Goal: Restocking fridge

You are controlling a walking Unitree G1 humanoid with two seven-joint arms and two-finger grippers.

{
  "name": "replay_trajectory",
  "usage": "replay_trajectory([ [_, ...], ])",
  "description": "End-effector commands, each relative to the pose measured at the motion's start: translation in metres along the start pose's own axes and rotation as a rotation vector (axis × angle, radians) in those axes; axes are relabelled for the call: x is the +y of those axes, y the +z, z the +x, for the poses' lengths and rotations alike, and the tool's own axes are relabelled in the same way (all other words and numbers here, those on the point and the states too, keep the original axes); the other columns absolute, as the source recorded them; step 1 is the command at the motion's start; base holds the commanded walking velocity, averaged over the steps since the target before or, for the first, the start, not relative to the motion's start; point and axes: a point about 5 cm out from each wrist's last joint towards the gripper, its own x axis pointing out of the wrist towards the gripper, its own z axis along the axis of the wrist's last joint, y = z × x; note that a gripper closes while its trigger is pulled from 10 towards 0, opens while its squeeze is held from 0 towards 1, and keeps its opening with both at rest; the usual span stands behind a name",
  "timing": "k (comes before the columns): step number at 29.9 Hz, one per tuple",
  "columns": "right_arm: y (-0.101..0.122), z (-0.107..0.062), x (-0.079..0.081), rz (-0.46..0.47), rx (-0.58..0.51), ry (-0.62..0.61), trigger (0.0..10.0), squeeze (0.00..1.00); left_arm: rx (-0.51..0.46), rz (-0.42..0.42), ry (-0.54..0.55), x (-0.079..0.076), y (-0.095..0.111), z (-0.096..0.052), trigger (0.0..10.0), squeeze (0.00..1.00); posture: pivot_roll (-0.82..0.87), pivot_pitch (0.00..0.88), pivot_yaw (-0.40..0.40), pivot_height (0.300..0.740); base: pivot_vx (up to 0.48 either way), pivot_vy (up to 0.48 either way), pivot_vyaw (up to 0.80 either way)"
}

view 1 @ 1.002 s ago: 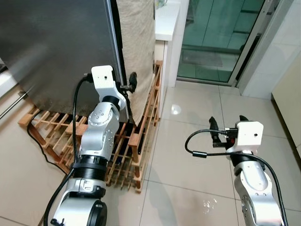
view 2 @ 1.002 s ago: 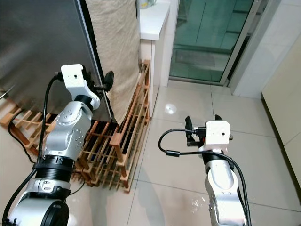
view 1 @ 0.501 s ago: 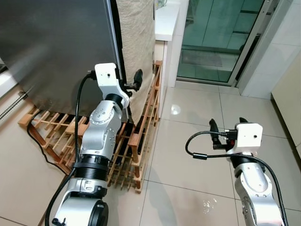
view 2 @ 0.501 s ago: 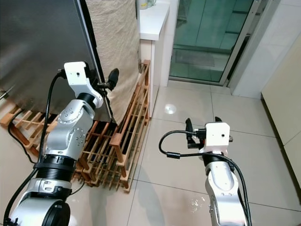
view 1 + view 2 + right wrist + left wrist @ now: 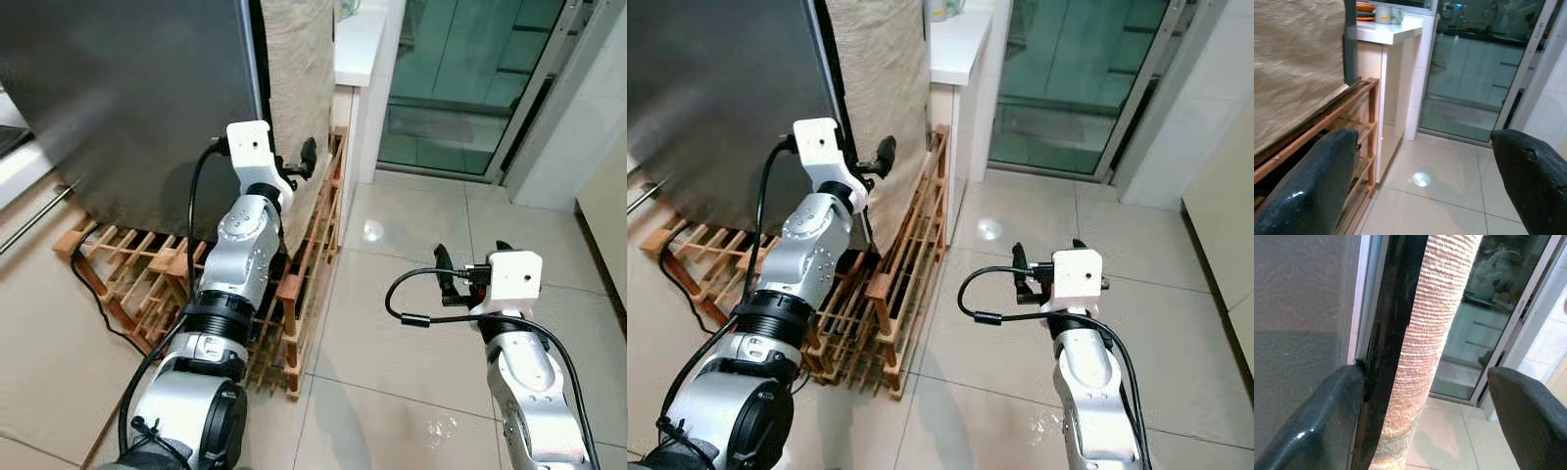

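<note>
The fridge's dark steel door [image 5: 127, 98] stands shut at the upper left, and a beige woven cloth [image 5: 294, 59] hangs down the fridge's side beside it. My left gripper [image 5: 300, 162] is raised to the door's right edge and is open. In the left wrist view one finger [image 5: 1312, 426] rests against the black door edge [image 5: 1391, 333], the other finger [image 5: 1528, 421] is out in the air, and the cloth [image 5: 1435, 323] hangs between them. My right gripper [image 5: 471, 257] hovers open and empty over the tiled floor [image 5: 392, 323].
A wooden slatted rack [image 5: 294, 294] lies under and beside the fridge, with a black cable [image 5: 88, 284] across it. A white counter [image 5: 1386, 32] with cups stands behind the cloth. Glass sliding doors [image 5: 460, 88] are at the back, and a cream cabinet [image 5: 607, 196] is on the right.
The view has shifted a little. My left gripper has pushed forward along the fridge door's edge, further toward the cloth. The right arm has moved a little.
</note>
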Motion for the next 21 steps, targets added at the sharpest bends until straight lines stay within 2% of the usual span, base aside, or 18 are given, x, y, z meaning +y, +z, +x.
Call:
replay_trajectory([
  [1, 0.000, 0.001, -0.005, -0.015, -0.003, -0.012, 10.0, 0.00, 0.003, 0.002, -0.118, -0.023, 0.002, 0.006, 10.0, 0.00, -0.10, 0.000, 0.039, 0.740, 0.000, 0.000, 0.00],
  [3, 0.000, 0.001, -0.005, -0.016, -0.003, -0.015, 10.0, 0.00, 0.011, -0.015, -0.158, -0.028, 0.000, 0.006, 10.0, 0.00, -0.11, 0.000, 0.040, 0.740, 0.000, 0.000, 0.00],
  [4, 0.000, 0.001, -0.005, -0.016, -0.003, -0.016, 10.0, 0.00, 0.024, -0.050, -0.214, -0.036, -0.003, 0.006, 10.0, 0.00, -0.11, 0.000, 0.040, 0.740, 0.000, 0.000, 0.00],
  [7, 0.000, 0.001, -0.005, -0.016, -0.002, -0.018, 10.0, 0.00, 0.010, -0.115, -0.434, -0.069, -0.006, 0.002, 10.0, 0.00, -0.11, 0.000, 0.041, 0.740, 0.000, 0.000, 0.00],
  [8, 0.000, 0.001, -0.005, -0.016, -0.002, -0.018, 10.0, 0.00, 0.009, -0.156, -0.544, -0.083, -0.007, -0.002, 10.0, 0.00, -0.12, 0.000, 0.044, 0.740, 0.000, 0.000, 0.00],
  [9, 0.000, 0.001, -0.005, -0.016, -0.002, -0.018, 10.0, 0.00, 0.009, -0.156, -0.544, -0.083, -0.007, -0.002, 10.0, 0.00, -0.12, 0.000, 0.044, 0.740, 0.000, 0.000, 0.00],
  [10, 0.000, 0.002, -0.005, -0.016, -0.003, -0.018, 10.0, 0.00, 0.011, -0.214, -0.656, -0.097, -0.009, -0.007, 10.0, 0.00, -0.12, 0.000, 0.045, 0.740, 0.000, 0.000, 0.00],
  [11, 0.000, 0.002, -0.005, -0.016, -0.002, -0.019, 10.0, 0.00, 0.012, -0.240, -0.712, -0.103, -0.010, -0.011, 10.0, 0.00, -0.12, 0.000, 0.045, 0.740, 0.000, 0.000, 0.00],
  [18, 0.001, 0.005, -0.002, -0.012, -0.003, -0.012, 10.0, 0.00, -0.011, -0.347, -1.020, -0.136, -0.008, -0.033, 10.0, 0.00, -0.12, 0.000, 0.042, 0.740, 0.000, 0.000, 0.00],
  [21, 0.000, 0.005, -0.002, -0.011, -0.002, -0.010, 10.0, 0.00, -0.021, -0.347, -1.074, -0.142, -0.006, -0.039, 10.0, 0.00, -0.12, 0.000, 0.042, 0.740, 0.000, 0.000, 0.00],
])
